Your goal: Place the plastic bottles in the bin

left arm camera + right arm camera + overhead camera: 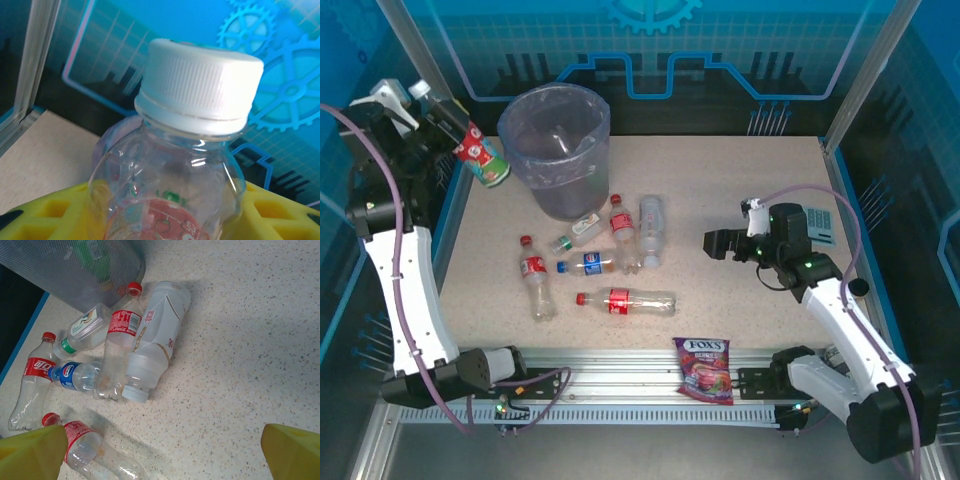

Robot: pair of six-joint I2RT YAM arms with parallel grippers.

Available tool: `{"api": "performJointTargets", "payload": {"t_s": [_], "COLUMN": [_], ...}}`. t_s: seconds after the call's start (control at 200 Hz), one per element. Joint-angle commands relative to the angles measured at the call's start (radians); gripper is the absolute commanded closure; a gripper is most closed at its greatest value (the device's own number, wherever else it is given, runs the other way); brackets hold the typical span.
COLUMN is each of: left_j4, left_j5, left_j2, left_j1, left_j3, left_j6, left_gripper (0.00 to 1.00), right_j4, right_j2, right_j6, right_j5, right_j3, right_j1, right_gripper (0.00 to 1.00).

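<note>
Left gripper (pixel 442 125) holds a white-capped bottle (pixel 483 155) aloft beside the bin (pixel 572 190)

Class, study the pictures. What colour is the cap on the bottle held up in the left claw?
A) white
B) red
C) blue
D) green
A: the bottle gripped by the left claw has a ribbed white cap, seen close up in the left wrist view.
</note>
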State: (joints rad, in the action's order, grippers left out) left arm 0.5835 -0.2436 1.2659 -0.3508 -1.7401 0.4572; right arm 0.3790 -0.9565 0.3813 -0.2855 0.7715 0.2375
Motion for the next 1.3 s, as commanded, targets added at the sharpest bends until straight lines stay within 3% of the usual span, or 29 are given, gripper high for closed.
{"api": "performJointTargets", "payload": {"t_s": [0.0, 0.18, 0.375, 0.675, 1.296], "left_j4": [-0.225, -0.39, -0.474, -0.179, -0.161], "left_j5": [0.013, 0.097, 0.204, 0.267, 0.2], "left_j2": [0.052, 0.159, 0.275, 0.542, 0.725], "left_j1": [0.039, 0.103, 0.194, 0.317, 0.38], "left_j3": [0.013, 0.012, -0.027, -0.286, -0.18], "left_j6": [0.057, 0.039, -0.071, -0.272, -0.267], "left_gripper": [1.0, 1.0, 1.0, 1.0, 1.0], "right_j4": [0.074, 0.121, 0.146, 0.17, 0.186], "right_j2": [0.033, 0.057, 0.066, 0.085, 0.108], "right_j6": [0.023, 0.016, 0.013, 0.008, -0.011], "right_j5": [0.051, 0.099, 0.111, 0.132, 0.149], "right_j3": [-0.008, 0.009, 0.02, 0.028, 0.013], "right_j1": [0.028, 0.068, 0.079, 0.086, 0.089], "right_gripper": [0.0, 0.0, 0.0, 0.0, 0.0]}}
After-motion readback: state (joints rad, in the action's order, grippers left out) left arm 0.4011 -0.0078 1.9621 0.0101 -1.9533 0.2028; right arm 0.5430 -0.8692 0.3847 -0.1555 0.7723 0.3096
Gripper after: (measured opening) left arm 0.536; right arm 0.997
